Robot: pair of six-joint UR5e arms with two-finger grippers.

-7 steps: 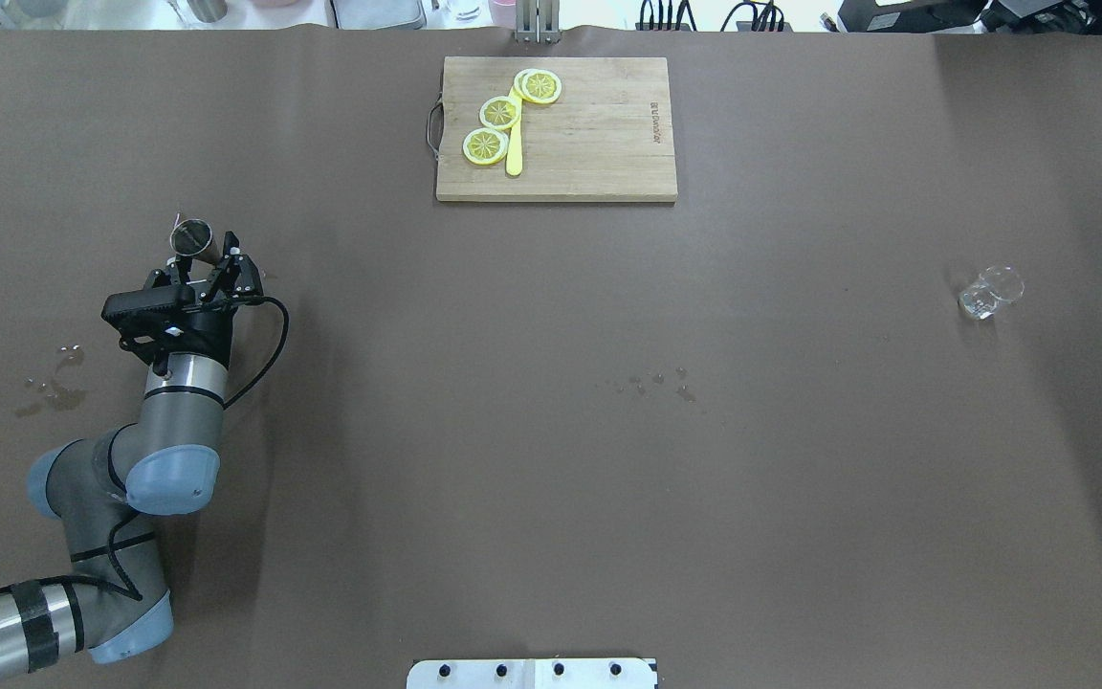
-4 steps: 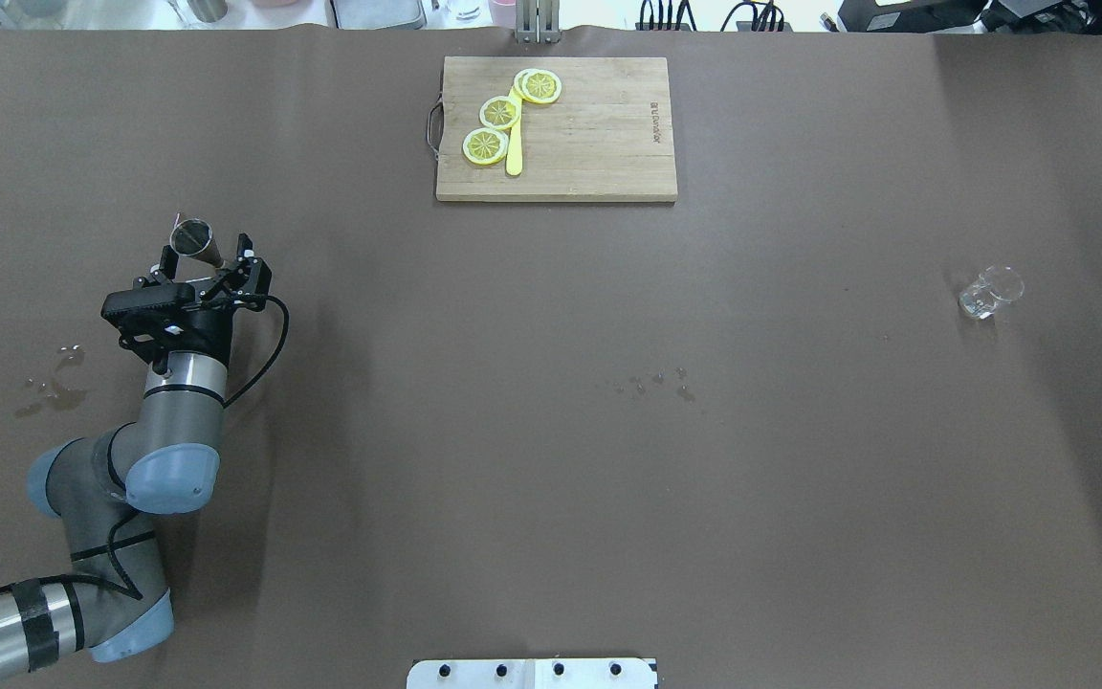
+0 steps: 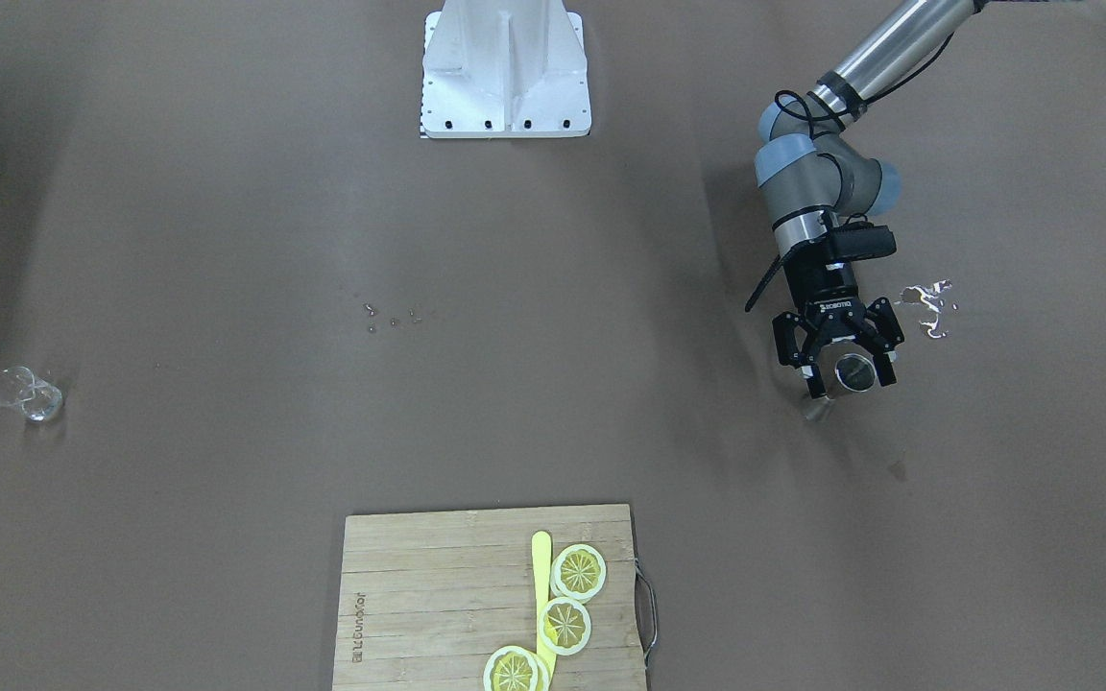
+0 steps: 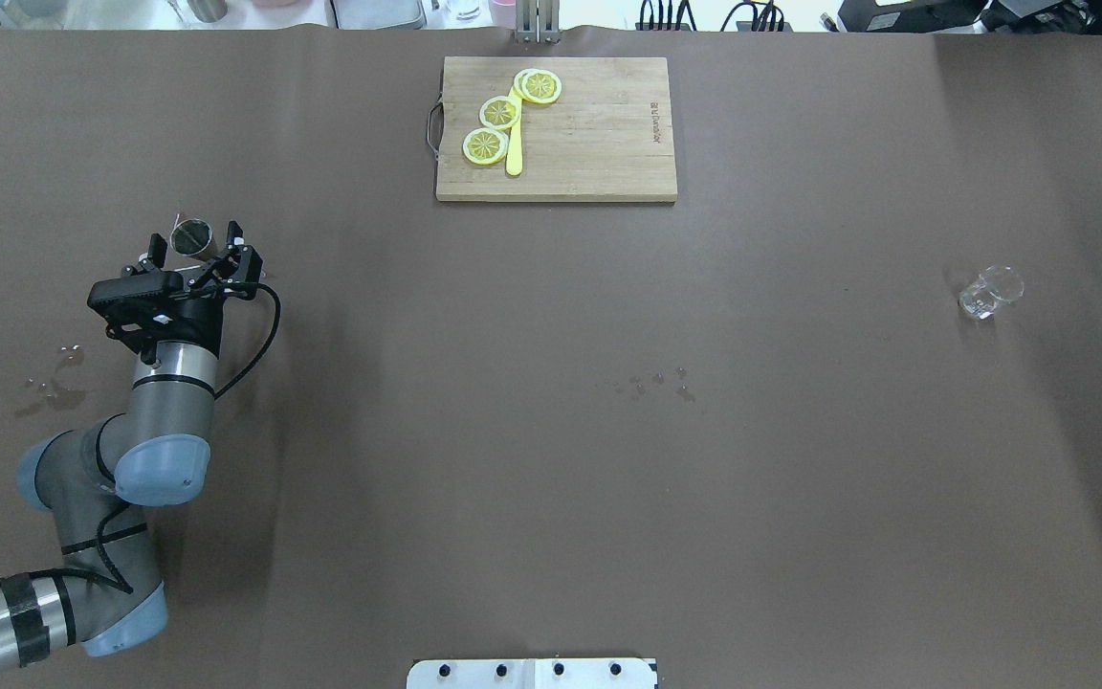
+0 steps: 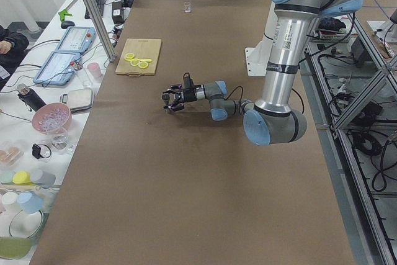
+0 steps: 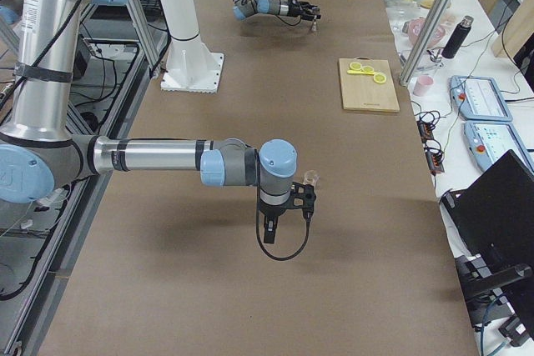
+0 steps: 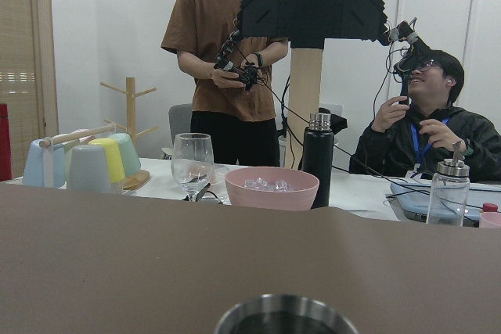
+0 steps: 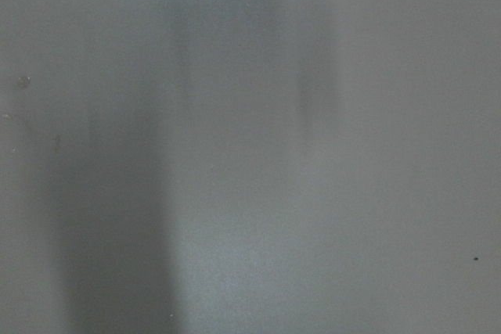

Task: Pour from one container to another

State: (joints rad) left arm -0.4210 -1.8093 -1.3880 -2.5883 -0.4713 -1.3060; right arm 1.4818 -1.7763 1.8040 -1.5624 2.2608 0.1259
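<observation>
A small metal cup (image 4: 192,235) stands on the brown table at the left. My left gripper (image 4: 196,241) is open, one finger on each side of the cup, and I see no contact. The front view shows the same cup (image 3: 853,372) between the fingers of the left gripper (image 3: 848,380). Only the cup's rim (image 7: 286,316) shows, at the bottom edge of the left wrist view. A small clear glass (image 4: 989,292) sits far right. My right arm hangs near the glass (image 6: 311,178) in the right side view only; its gripper is open.
A wooden cutting board (image 4: 599,144) with lemon slices (image 4: 499,113) and a yellow knife lies at the far middle. Water drops (image 4: 654,383) mark the table's centre, and a wet patch (image 4: 54,388) lies left of my left arm. The robot base (image 3: 505,72) is at the near edge.
The left gripper's fingers have spread apart, and the wrist has risen a little, so the fingers now flank the cup. The cup has stayed in place.
</observation>
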